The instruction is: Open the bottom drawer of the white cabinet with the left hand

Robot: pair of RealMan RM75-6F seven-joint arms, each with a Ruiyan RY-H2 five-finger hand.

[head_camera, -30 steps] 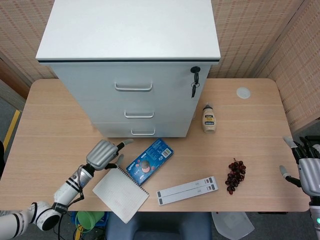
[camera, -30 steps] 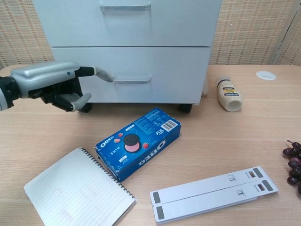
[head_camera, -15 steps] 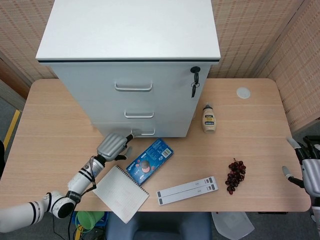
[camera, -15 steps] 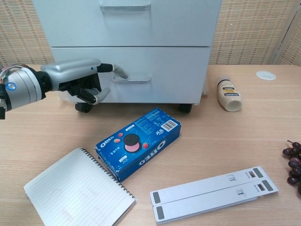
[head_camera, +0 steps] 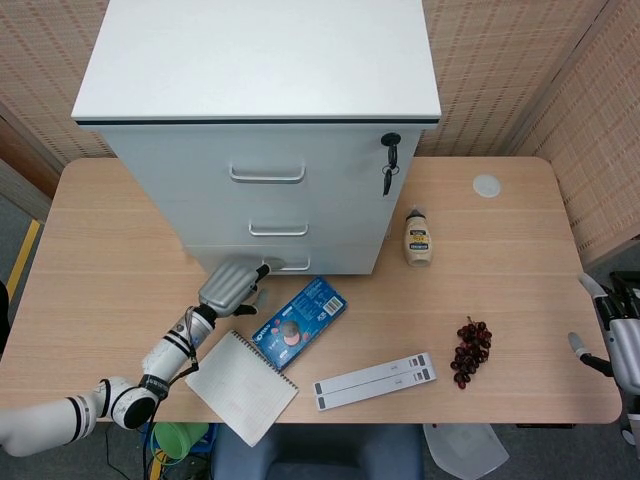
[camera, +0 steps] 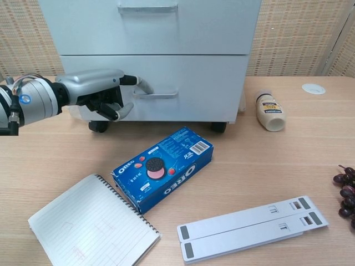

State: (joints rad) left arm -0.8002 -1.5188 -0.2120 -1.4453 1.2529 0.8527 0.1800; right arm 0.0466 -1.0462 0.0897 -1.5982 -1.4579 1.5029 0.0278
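The white cabinet stands at the back of the table, and its bottom drawer is closed. The drawer's metal handle is a thin bar, seen small in the head view as the handle. My left hand is just left of it, with one finger stretched out to touch the handle's left end and the other fingers curled under, holding nothing. In the head view the left hand sits at the cabinet's lower front. My right hand is at the table's right edge with fingers apart, holding nothing.
A blue Oreo box lies just in front of the cabinet, with a spiral notebook to its left. Two white strips, grapes and a lying bottle are to the right. Keys hang from the cabinet's lock.
My left hand has moved right and toward the cabinet, bringing its stretched finger onto the left end of the bottom handle. The right hand has drifted further off the right edge.
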